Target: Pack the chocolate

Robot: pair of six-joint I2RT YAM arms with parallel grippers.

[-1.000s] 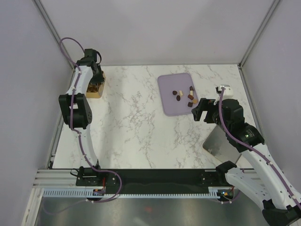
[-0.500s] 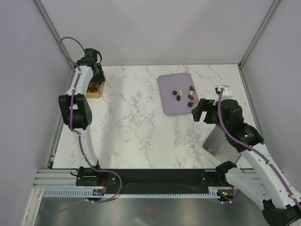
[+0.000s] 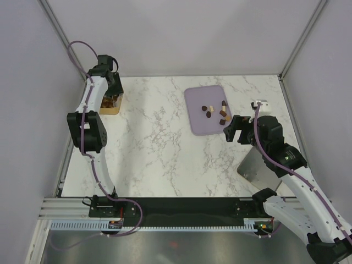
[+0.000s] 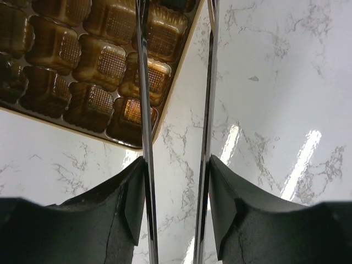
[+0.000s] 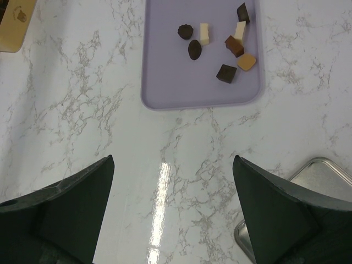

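Note:
Several small chocolate pieces (image 3: 215, 112), dark brown, tan and cream, lie on the lilac tray (image 3: 197, 125); the right wrist view shows them (image 5: 194, 49) on the tray's (image 5: 176, 82) middle and right. My right gripper (image 3: 233, 130) hovers just off the tray's near right corner, open wide (image 5: 173, 165) and empty. At the far left my left gripper (image 3: 112, 89) hangs over the golden compartmented box (image 3: 111, 103). Its thin metal blades (image 4: 177, 22) stand apart over the box's (image 4: 82, 55) right edge, with part of the box and marble between them.
A metal tray (image 3: 257, 168) lies at the right near edge, beside my right arm; its corner (image 5: 319, 176) shows in the right wrist view. A tan printed corner (image 5: 14, 22) sits at the far left. Grey walls close in the marble table (image 3: 159, 154).
The left gripper's blades have spread apart and its wrist has shifted slightly back over the box. The right arm has hardly moved.

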